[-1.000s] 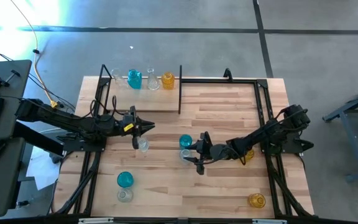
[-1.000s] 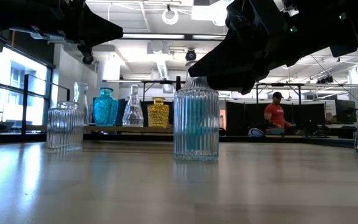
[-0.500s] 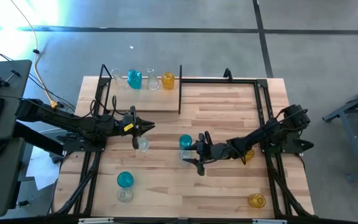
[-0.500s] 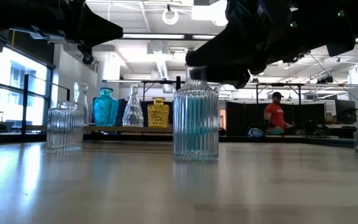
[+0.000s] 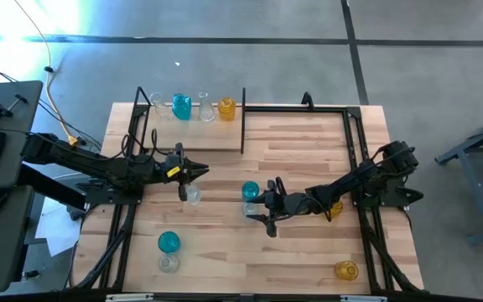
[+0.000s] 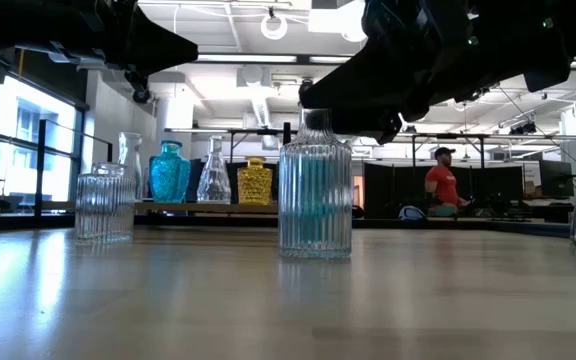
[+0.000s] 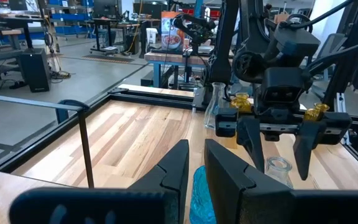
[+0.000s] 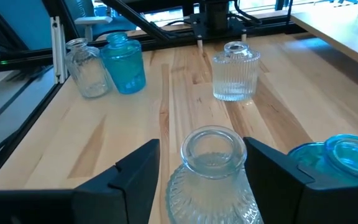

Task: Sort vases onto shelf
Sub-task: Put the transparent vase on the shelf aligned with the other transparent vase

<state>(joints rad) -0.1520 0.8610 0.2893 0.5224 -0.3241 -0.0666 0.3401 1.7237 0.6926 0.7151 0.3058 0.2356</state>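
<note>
My right gripper (image 5: 258,210) (image 8: 202,149) is open near the table's middle. Its fingers stand on either side of the neck of a clear ribbed vase (image 8: 210,162) (image 5: 250,210), and I see no touch. A teal vase (image 5: 250,191) stands right beside that one. My left gripper (image 5: 204,170) (image 7: 196,155) hovers shut and holds nothing, just beyond another clear vase (image 5: 193,195). The shelf (image 5: 193,127) at the far left carries several vases along its far edge: clear, teal (image 5: 181,106), clear and amber (image 5: 226,107).
A teal vase (image 5: 168,242) and a clear vase (image 5: 168,262) stand near the front left, and an amber vase (image 5: 346,270) at the front right. Another amber vase (image 5: 334,206) sits beside my right arm. Black frame rails (image 5: 355,151) run along the table's sides.
My right gripper has shifted slightly over the clear ribbed vase's neck and levelled out. The vases have stayed where they were.
</note>
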